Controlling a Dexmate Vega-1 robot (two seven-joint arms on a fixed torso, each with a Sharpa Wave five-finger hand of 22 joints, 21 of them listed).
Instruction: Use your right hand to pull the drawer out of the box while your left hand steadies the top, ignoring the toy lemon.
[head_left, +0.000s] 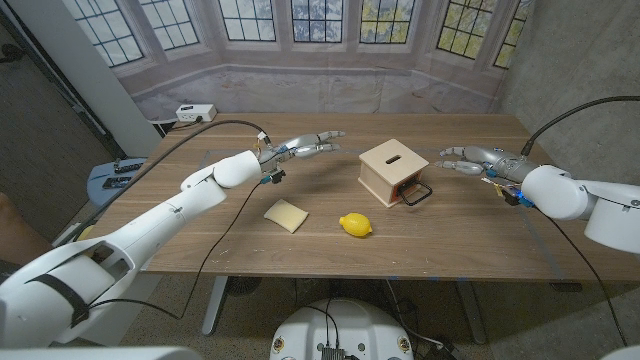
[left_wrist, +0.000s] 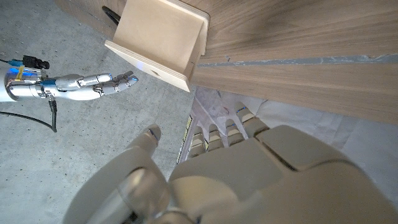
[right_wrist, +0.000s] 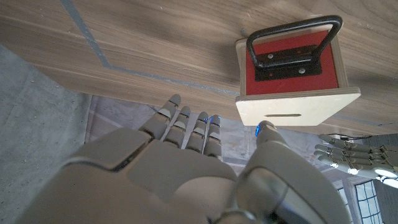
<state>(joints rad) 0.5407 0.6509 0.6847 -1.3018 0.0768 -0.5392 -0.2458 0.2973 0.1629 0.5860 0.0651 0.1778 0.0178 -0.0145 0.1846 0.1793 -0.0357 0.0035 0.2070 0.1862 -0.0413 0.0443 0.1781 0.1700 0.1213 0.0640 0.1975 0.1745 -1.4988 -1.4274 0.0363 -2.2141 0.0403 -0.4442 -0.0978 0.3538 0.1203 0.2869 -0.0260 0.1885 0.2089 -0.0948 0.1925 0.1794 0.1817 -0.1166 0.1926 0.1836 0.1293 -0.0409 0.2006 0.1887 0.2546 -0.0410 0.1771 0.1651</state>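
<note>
Nearest you on the wooden table (head_left: 470, 240) lies the toy lemon (head_left: 355, 225), just ahead of the front edge and a little toward your right of centre. Beside it, toward your left, a pale yellow square pad (head_left: 287, 214) lies flat, close to the lemon but apart from it.

Farther in stands the box (head_left: 392, 170), a light wooden cube with a slot in its top. Its drawer (right_wrist: 289, 58) has a red front and sits pushed in, flush with the box, facing your right side. The black handle (head_left: 417, 194) hangs from that front, looping down toward the tabletop.

Your right hand (head_left: 467, 160) hovers to the right of the box, at about the box's height, fingers stretched out toward it and slightly apart, holding nothing. A gap remains between the fingertips and the box; it touches neither the handle nor the drawer.

Your left hand (head_left: 305, 147) hangs to the left of the box, also clear of it, with fingers extended and loosely spread, thumb apart, empty. It is not on the top of the box.

At the far left corner sits a white power strip (head_left: 194, 113). Beyond the table's far edge, a backdrop of windows (head_left: 320, 20) closes the scene.
</note>
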